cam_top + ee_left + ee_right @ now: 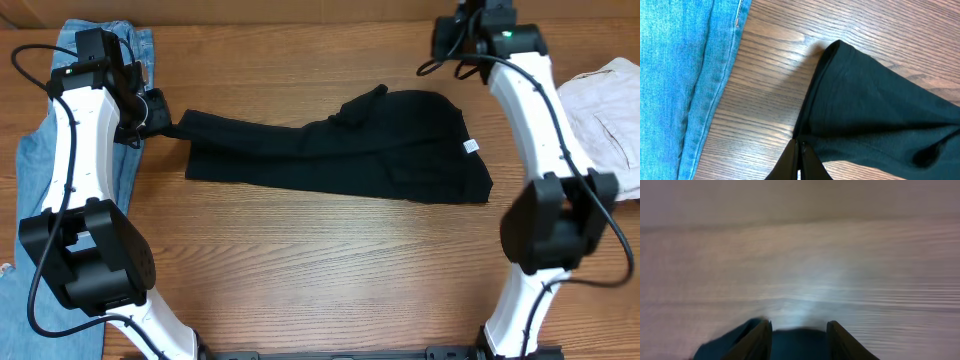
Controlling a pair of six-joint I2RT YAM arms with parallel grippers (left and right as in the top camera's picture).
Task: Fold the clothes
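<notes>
Blue denim jeans (32, 170) lie far left on the wooden table (300, 270). Left end effector (800, 161) pinches one end of the long black soft garment (380, 150), which lies stretched across the middle. Right end effector (800, 326) hangs spread apart, away from the garment.

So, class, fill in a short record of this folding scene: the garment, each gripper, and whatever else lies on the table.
garment to fold: black garment, lying long across the table
marking: small white tag near its right end
left gripper: left gripper, jaws shut on the garment's left end
right gripper: right gripper, jaws apart, near the table's far edge; its wrist view is blurred
other items: light blue jeans at the left, beige garment at the right
</notes>
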